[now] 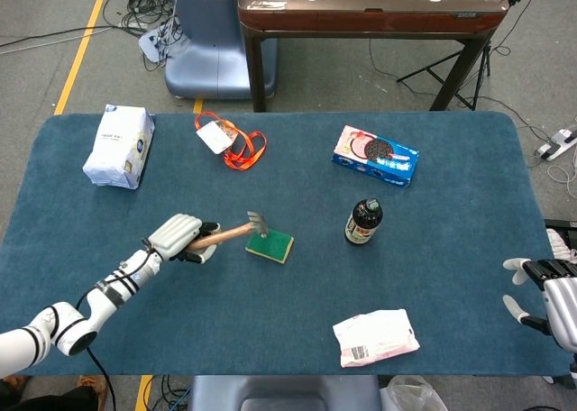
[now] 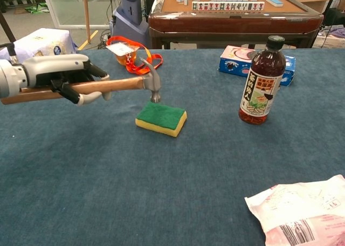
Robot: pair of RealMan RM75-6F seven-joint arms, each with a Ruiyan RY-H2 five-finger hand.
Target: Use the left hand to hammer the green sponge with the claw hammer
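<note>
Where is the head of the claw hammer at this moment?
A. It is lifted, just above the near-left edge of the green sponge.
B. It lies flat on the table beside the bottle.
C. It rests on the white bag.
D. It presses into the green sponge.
A: in the chest view the claw hammer held by the left hand hangs clear of the green sponge, with a gap beneath its face.

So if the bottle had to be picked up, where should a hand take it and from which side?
Grip the bottle around its straight labelled body, below the narrowing neck. It stands upright with bare mat on its right, so the open right hand could probably come in sideways from there.
</note>
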